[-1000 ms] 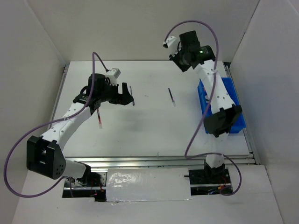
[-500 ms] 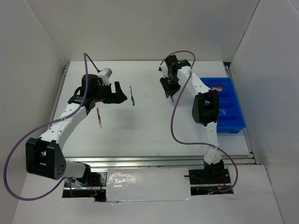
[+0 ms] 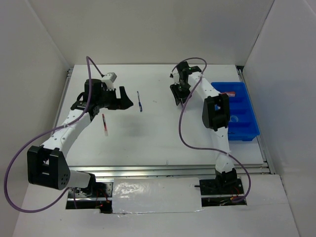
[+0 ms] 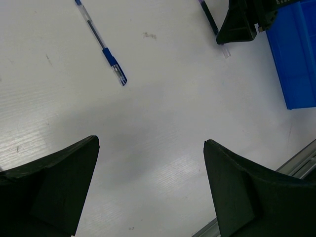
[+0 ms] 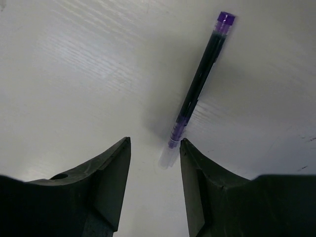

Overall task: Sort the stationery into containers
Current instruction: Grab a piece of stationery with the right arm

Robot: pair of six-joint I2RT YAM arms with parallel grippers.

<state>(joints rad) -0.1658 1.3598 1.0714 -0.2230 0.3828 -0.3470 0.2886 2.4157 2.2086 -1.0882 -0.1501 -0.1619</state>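
Note:
My right gripper (image 3: 177, 95) is open and low over the table. A dark-blue pen (image 5: 200, 81) with a purple end lies there, its clear tip between my fingertips (image 5: 154, 140), close to the right finger (image 5: 197, 168). In the top view that pen is mostly hidden under the gripper. My left gripper (image 3: 126, 101) is open and empty, just left of a blue pen (image 3: 140, 101), which also shows in the left wrist view (image 4: 101, 44). A red pen (image 3: 104, 124) lies below the left arm. The blue bin (image 3: 242, 111) stands at the right.
The left wrist view shows the right gripper (image 4: 242, 22), the bin's corner (image 4: 296, 54) and the table's metal edge rail (image 4: 296, 158). White walls close in the table on three sides. A purple cable (image 3: 183, 123) hangs beside the right arm.
The right arm came almost straight down to the dark pen. The left gripper drew back a little to the left, away from the blue pen.

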